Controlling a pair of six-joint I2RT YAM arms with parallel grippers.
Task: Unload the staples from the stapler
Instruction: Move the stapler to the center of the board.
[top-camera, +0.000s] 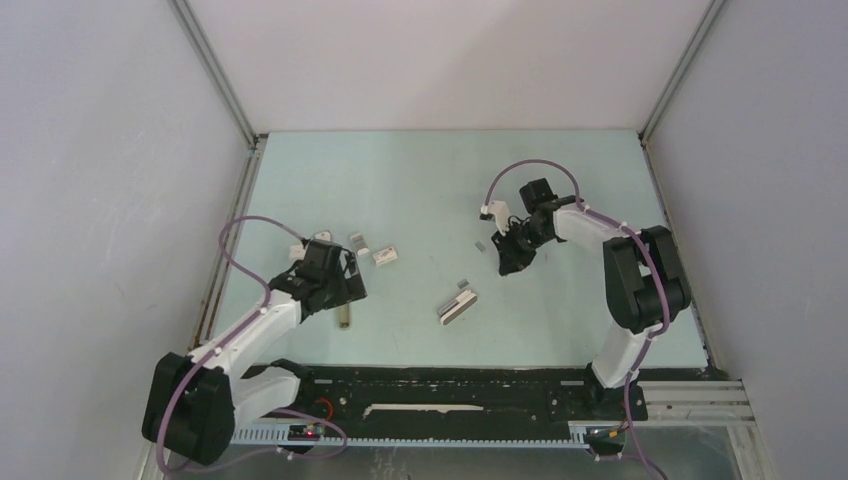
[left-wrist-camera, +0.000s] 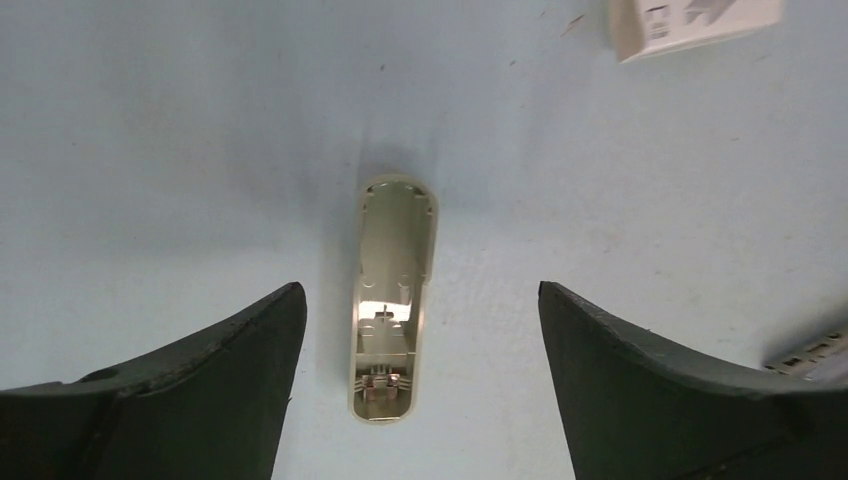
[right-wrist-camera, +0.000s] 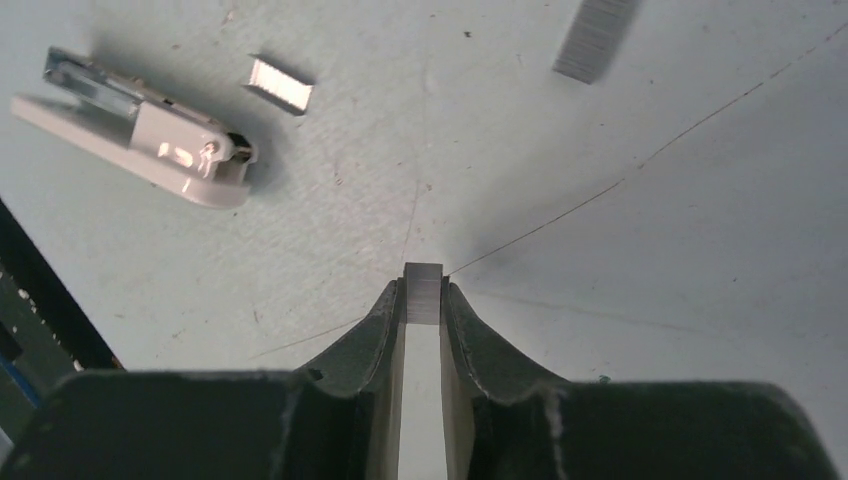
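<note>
A short strip of staples (right-wrist-camera: 423, 280) is pinched between the fingers of the right tool (right-wrist-camera: 423, 300), which is closed on it low over the tabletop (right-wrist-camera: 700, 300). The strip's end stands out a little past the fingertips. The stapler (right-wrist-camera: 140, 130) lies open ahead of this tool and well to its left, with a short block of staples (right-wrist-camera: 280, 85) just beside it. A longer strip (right-wrist-camera: 597, 38) lies ahead and to the right. The unloading therefore appears largely done, and the step in hand is judged to be the setting down of the held strip.

For that to be done well, the strip should be lowered until it is flat on the tabletop before the fingers are parted, since such strips can break apart if dropped or twisted. The patch directly ahead of the tool can be used, so the other staples need not be disturbed. The fingers should be opened slowly and the tool lifted straight up, so that the strip is not dragged along.

The left tool (left-wrist-camera: 420, 290) is held wide open and grips nothing. A beige stapler cover (left-wrist-camera: 392, 300) lies inner side up between its fingers, touched by neither. A white box (left-wrist-camera: 690, 22) lies ahead and to its right. Whether any staples remain in the stapler cannot be told.
</note>
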